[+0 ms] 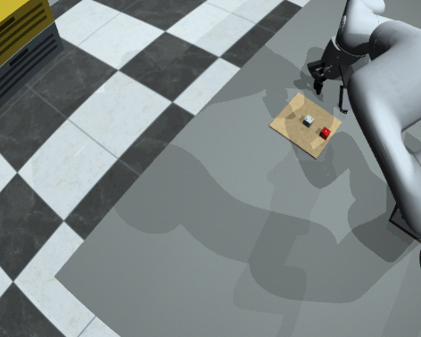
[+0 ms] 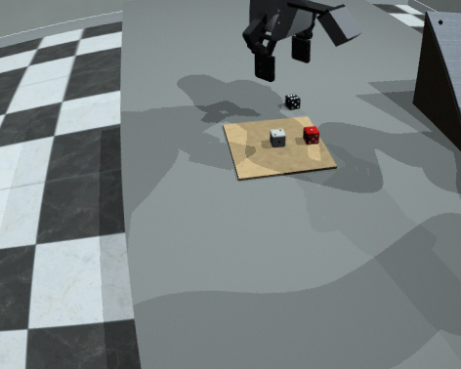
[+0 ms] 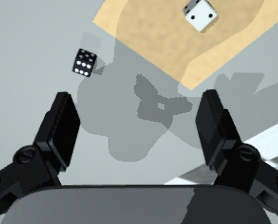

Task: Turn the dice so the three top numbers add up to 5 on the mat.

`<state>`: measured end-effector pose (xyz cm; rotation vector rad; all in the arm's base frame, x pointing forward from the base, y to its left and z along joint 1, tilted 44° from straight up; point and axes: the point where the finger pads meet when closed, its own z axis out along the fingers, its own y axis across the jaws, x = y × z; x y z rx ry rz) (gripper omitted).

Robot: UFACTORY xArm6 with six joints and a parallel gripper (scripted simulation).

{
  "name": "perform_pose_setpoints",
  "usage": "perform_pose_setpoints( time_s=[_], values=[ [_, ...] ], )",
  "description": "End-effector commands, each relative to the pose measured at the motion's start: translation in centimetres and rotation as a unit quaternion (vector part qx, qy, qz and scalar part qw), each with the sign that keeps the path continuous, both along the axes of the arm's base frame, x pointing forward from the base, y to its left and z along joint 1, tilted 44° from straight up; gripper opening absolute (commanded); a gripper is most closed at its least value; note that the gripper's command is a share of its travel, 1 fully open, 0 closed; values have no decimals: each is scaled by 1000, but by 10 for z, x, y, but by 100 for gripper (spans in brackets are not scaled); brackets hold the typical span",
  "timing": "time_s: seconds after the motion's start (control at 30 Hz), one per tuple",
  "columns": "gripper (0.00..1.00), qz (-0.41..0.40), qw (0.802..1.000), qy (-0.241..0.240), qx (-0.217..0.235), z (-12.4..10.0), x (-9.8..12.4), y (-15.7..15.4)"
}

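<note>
A tan mat [image 1: 293, 126] [image 2: 277, 162] [image 3: 150, 35] lies flat on the grey table. A white die [image 1: 309, 120] [image 2: 277, 137] [image 3: 200, 14] sits near the mat's middle. A red die [image 1: 326, 132] [image 2: 311, 134] sits on the mat near its right edge. A black die [image 2: 292, 102] [image 3: 85, 62] lies on the bare table just beyond the mat's far edge, with six pips showing on top in the wrist view. My gripper [image 1: 329, 93] [image 2: 282, 62] [image 3: 137, 105] is open and empty. It hangs above the table beyond the mat, with the black die off to one side of the fingers.
A dark wedge-shaped block [image 2: 448, 72] stands on the table at the right. The arm's white body [image 1: 387, 88] looms over the table's right side. A yellow and grey cabinet [image 1: 17, 35] stands on the checkered floor far to the left.
</note>
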<state>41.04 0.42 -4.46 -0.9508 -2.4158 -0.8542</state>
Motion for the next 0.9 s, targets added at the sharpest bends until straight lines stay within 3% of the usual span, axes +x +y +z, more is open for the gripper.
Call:
perform_pose_setpoints(
  time_s=[0.0,0.17,0.27,0.33,0.77,0.87],
  values=[
    [100,56,997,-60,14,-2,0,-4],
    [100,109,988,-109,24,-5,-2,-6],
    [100,115,987,-113,25,-5,-2,-6],
    [100,156,976,-151,32,-7,-3,-8],
    [100,278,922,-263,55,-14,-7,-14],
    [100,281,920,-266,56,-14,-7,-14]
  ],
)
